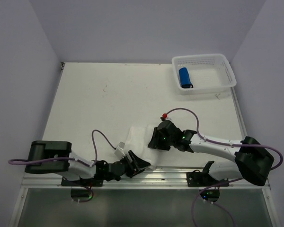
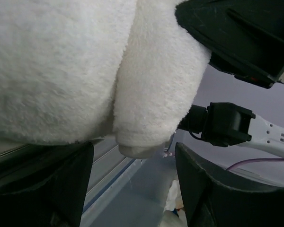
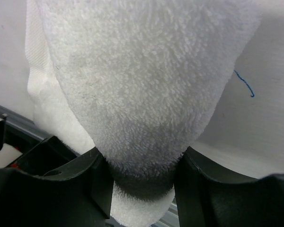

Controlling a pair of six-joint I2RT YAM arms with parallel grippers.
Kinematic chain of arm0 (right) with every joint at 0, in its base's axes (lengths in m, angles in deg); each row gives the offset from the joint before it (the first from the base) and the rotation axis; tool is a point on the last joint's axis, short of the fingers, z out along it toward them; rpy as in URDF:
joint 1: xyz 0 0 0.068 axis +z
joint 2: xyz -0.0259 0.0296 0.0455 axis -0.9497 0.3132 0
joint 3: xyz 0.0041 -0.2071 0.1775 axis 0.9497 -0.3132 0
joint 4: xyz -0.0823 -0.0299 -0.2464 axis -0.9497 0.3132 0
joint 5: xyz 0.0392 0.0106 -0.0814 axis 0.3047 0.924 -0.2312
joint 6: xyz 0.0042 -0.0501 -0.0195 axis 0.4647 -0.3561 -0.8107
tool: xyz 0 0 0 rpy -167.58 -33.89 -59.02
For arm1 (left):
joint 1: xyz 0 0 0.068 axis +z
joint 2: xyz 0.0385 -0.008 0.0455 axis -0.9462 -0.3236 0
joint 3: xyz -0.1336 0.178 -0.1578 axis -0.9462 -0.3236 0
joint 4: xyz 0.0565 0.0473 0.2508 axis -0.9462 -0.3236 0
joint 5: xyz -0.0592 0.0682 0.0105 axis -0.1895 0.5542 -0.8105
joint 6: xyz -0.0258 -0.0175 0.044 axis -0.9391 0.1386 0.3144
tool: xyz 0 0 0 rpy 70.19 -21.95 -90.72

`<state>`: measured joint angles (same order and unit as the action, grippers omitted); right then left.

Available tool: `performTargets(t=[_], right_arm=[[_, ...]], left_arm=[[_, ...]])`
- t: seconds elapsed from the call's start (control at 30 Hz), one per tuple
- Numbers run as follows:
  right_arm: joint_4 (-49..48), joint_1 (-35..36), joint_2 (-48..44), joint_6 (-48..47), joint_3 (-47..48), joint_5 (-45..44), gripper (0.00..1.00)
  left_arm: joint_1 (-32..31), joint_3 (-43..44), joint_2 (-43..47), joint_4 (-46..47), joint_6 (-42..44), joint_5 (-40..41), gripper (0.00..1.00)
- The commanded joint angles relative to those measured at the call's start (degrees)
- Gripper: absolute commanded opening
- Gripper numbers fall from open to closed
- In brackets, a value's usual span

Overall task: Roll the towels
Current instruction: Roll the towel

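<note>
The white towel (image 1: 136, 136) lies bunched near the table's front edge, between my two grippers. My right gripper (image 1: 155, 140) is shut on a thick fold of it; in the right wrist view the fold (image 3: 142, 94) is squeezed between both fingers (image 3: 66, 184). My left gripper (image 1: 141, 165) is open at the towel's near edge. In the left wrist view the towel (image 2: 85, 66) fills the top and a fold hangs above the wide gap of the gripper (image 2: 132, 189), apart from the fingers (image 2: 213, 189). The blue towel (image 1: 185, 77) lies rolled in the basket.
The white perforated basket (image 1: 226, 71) stands at the table's far right corner. A metal rail (image 1: 170, 176) runs along the front edge just below the left gripper. Purple cables loop over both arms. A small blue thread (image 3: 244, 84) lies on the table.
</note>
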<state>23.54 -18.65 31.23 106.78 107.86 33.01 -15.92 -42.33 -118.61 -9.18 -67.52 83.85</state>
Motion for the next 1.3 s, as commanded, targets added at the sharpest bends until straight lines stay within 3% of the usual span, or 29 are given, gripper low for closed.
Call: performTargets(t=[0.0, 0.07, 0.33, 0.43, 0.57, 0.67, 0.93, 1.07, 1.27], right_arm=[[11.49, -0.54, 1.82, -2.96, 2.78, -8.4, 0.34], [13.94, -0.54, 2.35, -3.57, 3.83, -9.8, 0.34], [19.75, -0.63, 4.37, -5.24, 8.4, -12.62, 0.36], [22.21, -0.72, 6.83, -5.77, 11.73, -13.33, 0.38], [24.06, -0.63, 10.25, -5.95, 14.55, -12.28, 0.41], [24.15, -0.63, 11.84, -6.03, 16.05, -10.87, 0.43], [24.5, -0.72, 13.26, -6.56, 18.86, -9.03, 0.45], [24.41, -0.81, 12.55, -6.56, 18.87, -7.88, 0.46], [24.41, -0.98, 11.32, -6.56, 18.08, -6.65, 0.47]], left_arm=[[0.21, 5.55, 9.01, -24.36, 10.04, 1.11, 0.73], [0.12, 8.65, 13.3, -35.33, 13.46, 3.75, 0.75], [-0.05, 14.1, 15.44, -47.42, 18.66, 6.3, 0.8], [-2.94, 20.07, 14.13, -57.25, 20.77, 11.56, 0.82], [-7.25, 32.79, 7.21, -74.98, 20.51, 20.09, 0.83], [-9.63, 38.79, 1.93, -83.17, 20.25, 24.49, 0.85], [-12.89, 50.58, -3.8, -88.65, 25.87, 32.31, 0.88], [-12.89, 56.9, -9.94, -94.36, 27.54, 35.21, 0.94], [-12.36, 58.5, -13.74, -89.54, 33.87, 36.89, 0.98]])
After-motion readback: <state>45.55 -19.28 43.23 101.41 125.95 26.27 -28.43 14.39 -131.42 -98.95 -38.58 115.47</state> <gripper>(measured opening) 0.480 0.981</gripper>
